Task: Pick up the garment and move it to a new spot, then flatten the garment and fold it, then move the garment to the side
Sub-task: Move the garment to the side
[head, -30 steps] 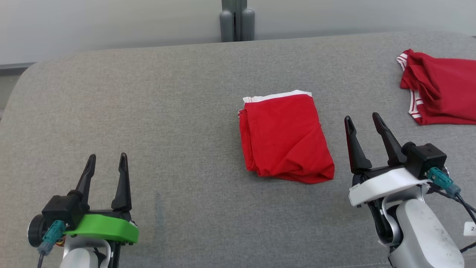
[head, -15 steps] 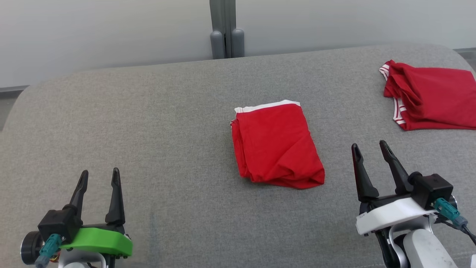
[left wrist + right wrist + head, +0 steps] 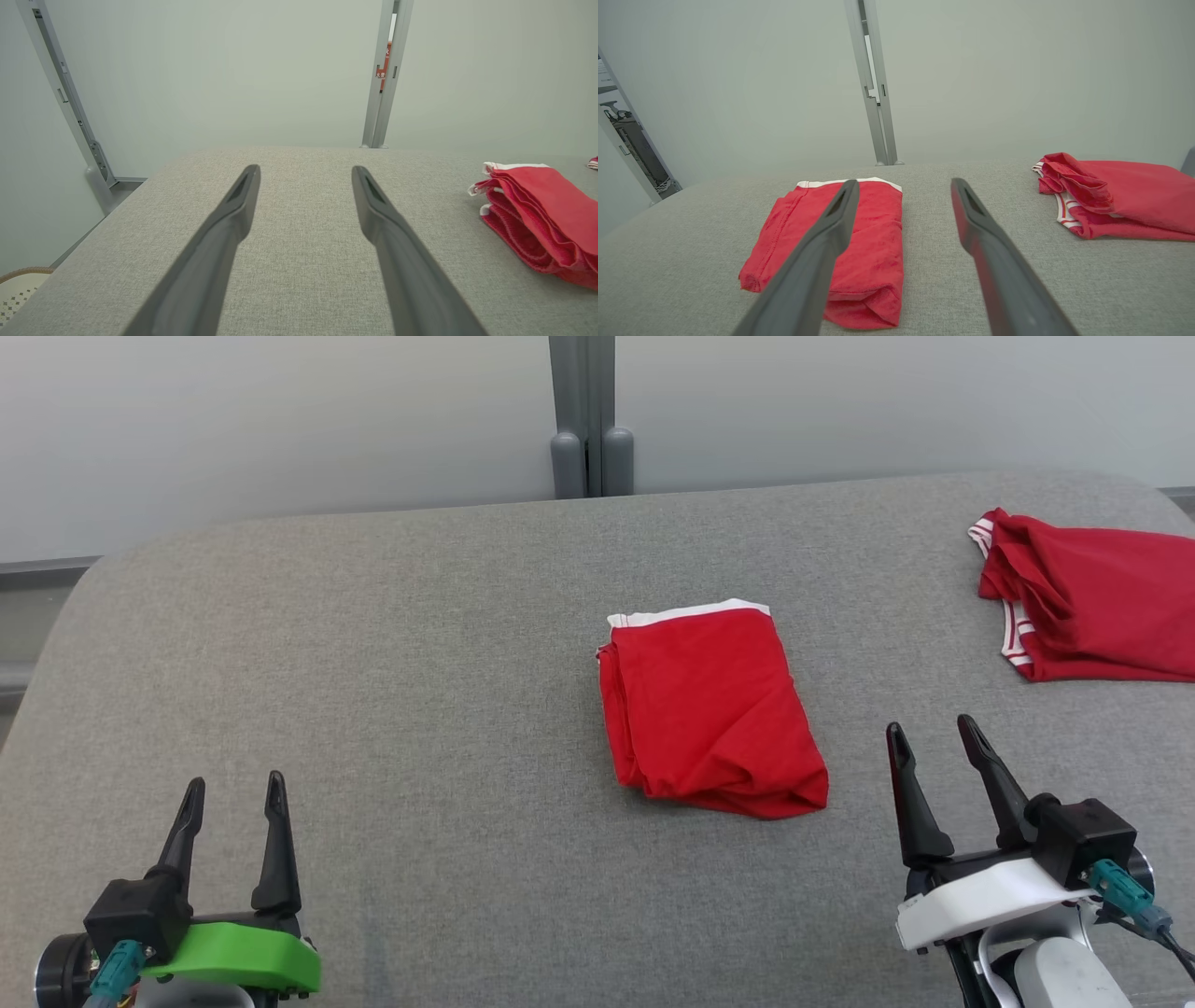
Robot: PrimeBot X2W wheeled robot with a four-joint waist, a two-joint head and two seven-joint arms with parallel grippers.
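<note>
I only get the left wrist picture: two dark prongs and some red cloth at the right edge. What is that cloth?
Observer: A folded red garment, a neat rectangle lying in the middle of the grey fabric surface.
Operator: Is it the only one?
Observer: No. A second red garment with striped trim lies bunched at the far right.
Operator: Any other claw?
Observer: Yes, the right gripper, open, beside the folded one's near right corner, not touching it.
</note>
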